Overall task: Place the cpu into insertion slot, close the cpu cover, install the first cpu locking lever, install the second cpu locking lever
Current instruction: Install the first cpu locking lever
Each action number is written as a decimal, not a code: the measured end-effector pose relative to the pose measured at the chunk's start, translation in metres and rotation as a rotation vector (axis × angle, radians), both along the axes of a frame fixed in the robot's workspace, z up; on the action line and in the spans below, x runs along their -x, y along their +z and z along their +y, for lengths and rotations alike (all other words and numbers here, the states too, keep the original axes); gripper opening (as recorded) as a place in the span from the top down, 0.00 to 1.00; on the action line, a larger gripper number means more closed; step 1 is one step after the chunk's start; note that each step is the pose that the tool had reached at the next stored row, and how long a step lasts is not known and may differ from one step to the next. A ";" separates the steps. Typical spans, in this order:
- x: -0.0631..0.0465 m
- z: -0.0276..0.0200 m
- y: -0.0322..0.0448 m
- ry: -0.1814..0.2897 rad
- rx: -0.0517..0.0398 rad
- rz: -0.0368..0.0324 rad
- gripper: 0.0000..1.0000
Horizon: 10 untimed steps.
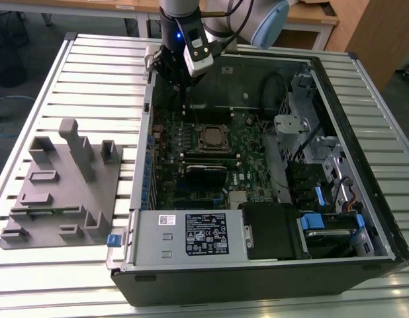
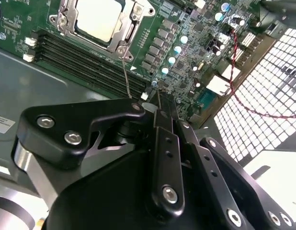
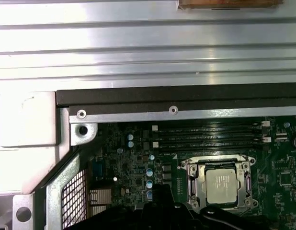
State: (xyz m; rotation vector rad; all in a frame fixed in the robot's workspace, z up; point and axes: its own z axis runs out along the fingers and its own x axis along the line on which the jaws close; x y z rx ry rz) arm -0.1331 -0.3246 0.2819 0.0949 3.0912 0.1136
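A slatted metal table [image 1: 32,79] carries everything. At the exterior view's left lies a grey moulded tray [image 1: 59,192] with upright blocks, well apart from my work. Just beside it on the right begins an open black computer case [image 1: 257,281], lying on its side. At the case's near edge sits a silver power supply box [image 1: 191,235].

Over the case's far left corner, my arm [image 1: 181,20] comes down and my pincer [image 1: 184,85] hangs above the green circuit board [image 1: 251,159]. In the second wrist view my pincer [image 2: 160,100] is near the socket. I cannot tell whether it is clenched or released.

Just right of my pincer in the exterior view, the cpu [image 1: 214,137] sits flat in the insertion slot [image 1: 200,139], silver top upward. In the first wrist view the cpu cover [image 3: 193,184] lies closed around it as a metal frame. In the second wrist view a thin locking lever [image 2: 125,72] rises from the frame's corner, and its free end reaches the black links of my pincer. Whether I am gripping it is hidden. Long black card slots [image 3: 210,136] run beside the socket.

Farther right, a silver drive cage [image 1: 323,165] and a blue handle [image 1: 312,222] occupy the case's right end.
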 end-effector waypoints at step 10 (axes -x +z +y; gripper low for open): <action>0.000 -0.0009 0.0000 0.000 -0.0530 0.0000 0.90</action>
